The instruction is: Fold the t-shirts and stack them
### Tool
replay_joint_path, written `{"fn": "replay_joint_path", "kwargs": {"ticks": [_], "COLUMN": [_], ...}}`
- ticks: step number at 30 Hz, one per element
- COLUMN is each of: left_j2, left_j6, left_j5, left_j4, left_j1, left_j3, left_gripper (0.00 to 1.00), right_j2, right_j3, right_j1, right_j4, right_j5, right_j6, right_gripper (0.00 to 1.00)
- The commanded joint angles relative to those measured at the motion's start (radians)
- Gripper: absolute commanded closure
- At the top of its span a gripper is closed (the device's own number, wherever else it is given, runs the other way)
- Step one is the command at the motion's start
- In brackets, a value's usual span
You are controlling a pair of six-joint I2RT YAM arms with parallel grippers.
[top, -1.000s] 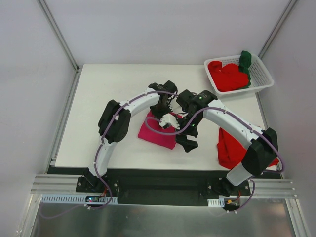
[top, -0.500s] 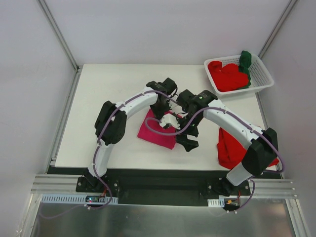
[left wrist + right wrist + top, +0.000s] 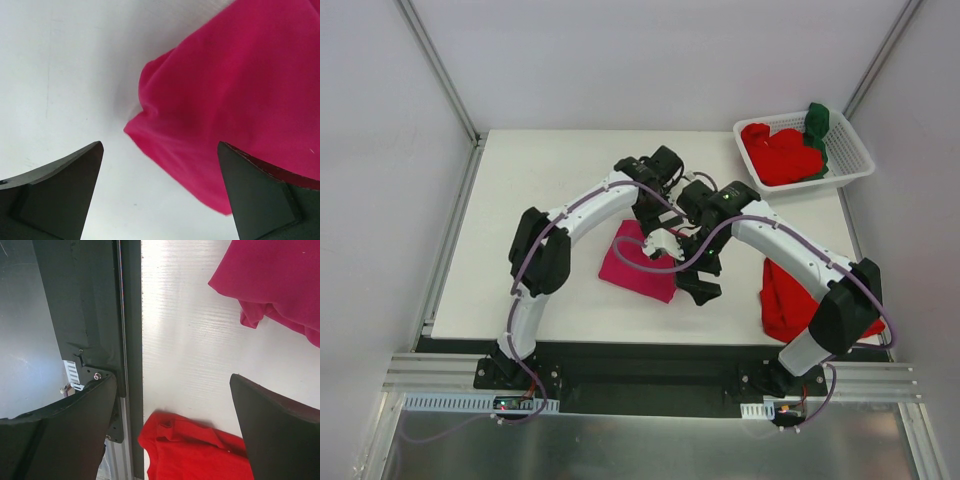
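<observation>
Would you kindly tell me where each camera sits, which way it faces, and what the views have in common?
Top external: above and behind the bases, looking down on the table and basket; the left arm and right arm show.
Left wrist: on the left arm, facing down at the magenta t-shirt; the open left gripper shows.
Right wrist: on the right arm, facing down at the table's near edge and a red t-shirt; the open right gripper shows.
Shared: the magenta t-shirt appears in all three views.
</observation>
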Motion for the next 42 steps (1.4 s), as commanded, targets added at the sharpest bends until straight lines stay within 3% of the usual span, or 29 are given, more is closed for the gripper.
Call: {"fn": "replay_joint_path", "kwargs": {"ticks": [1, 16, 24, 29, 34, 37, 42], "left_j2": [0.085, 0.157, -0.013, -0.154, -0.243, -0.277, -0.239], "left_j6": [0.045, 0.044, 0.056, 0.047, -0.029, -0.066, -0.068], "left_j5": [-0.055, -0.086, -0.106, -0.125, -0.028, 0.114, 0.265], "left_j4": [0.07, 0.118, 0.092, 0.069, -0.031, -0.063, -0.097], "left_j1": [-0.003, 0.037, 0.049, 0.052, 0.054, 0.048, 0.028], "left_j3": [-0.006, -0.118, -0.026, -0.115, -0.169, -0.236, -0.267], "left_gripper": [0.01, 0.01, 0.01, 0.01, 0.01, 0.01, 0.01], "right_j2": [-0.018, -0.004, 0.009, 0.025, 0.038, 0.035, -0.026], "right_j3": [0.012, 0.026, 0.024, 0.03, 0.047, 0.06, 0.037], "right_j1": [0.008, 0.006, 0.006, 0.006, 0.008, 0.003, -0.05], "right_j4": [-0.048, -0.048, -0.046, -0.048, -0.052, -0.041, 0.017], "right_j5": [-0.003, -0.003, 0.003, 0.012, 0.02, 0.037, 0.135], "right_j6": [-0.031, -0.034, -0.037, -0.045, -0.048, -0.04, 0.012], "right_gripper": [0.0, 0.0, 0.0, 0.0, 0.0, 0.0, 0.0]}}
